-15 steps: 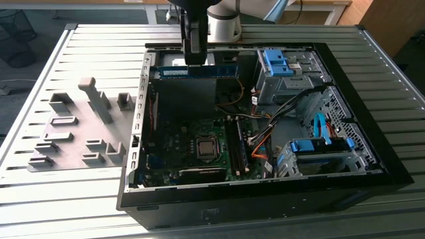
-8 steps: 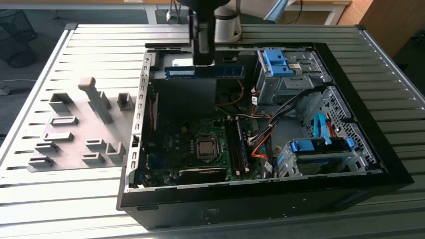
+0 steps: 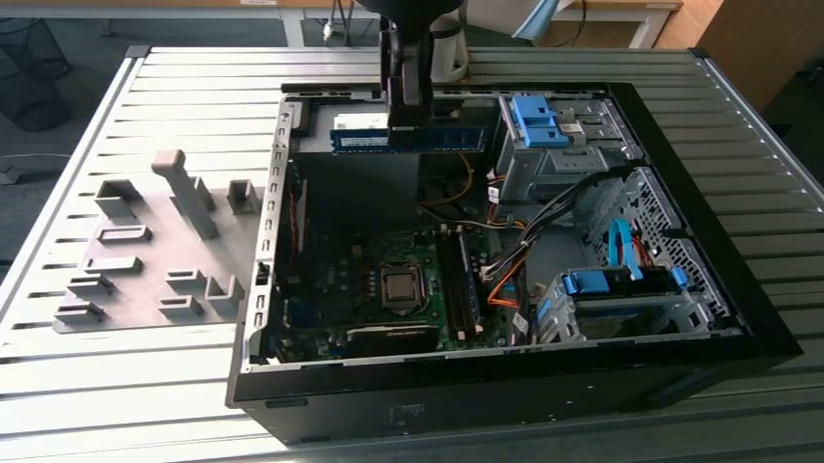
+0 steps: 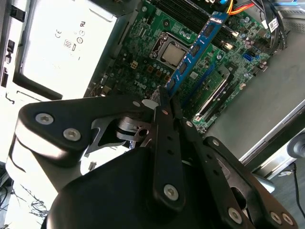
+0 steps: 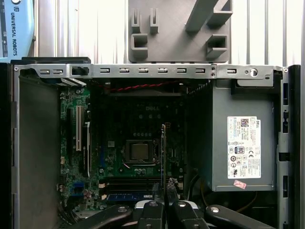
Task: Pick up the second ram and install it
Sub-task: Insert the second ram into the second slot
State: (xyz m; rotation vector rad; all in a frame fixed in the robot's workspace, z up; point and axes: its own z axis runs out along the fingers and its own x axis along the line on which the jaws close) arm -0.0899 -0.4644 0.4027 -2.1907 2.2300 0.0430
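The gripper (image 3: 409, 118) is clamped narrowly on the second ram (image 3: 453, 141), pinching the stick near its middle. The stick hangs level above the open computer case (image 3: 721, 318), over its back half and clear of the board inside. In the second wrist view the ram (image 4: 196, 47) juts out from the fingers (image 4: 165, 102) over the case's motherboard (image 4: 157, 28). Another blue stick (image 5: 129, 196) sits in a slot inside the case. A grey fixture plate (image 3: 142, 260) lies just outside it.
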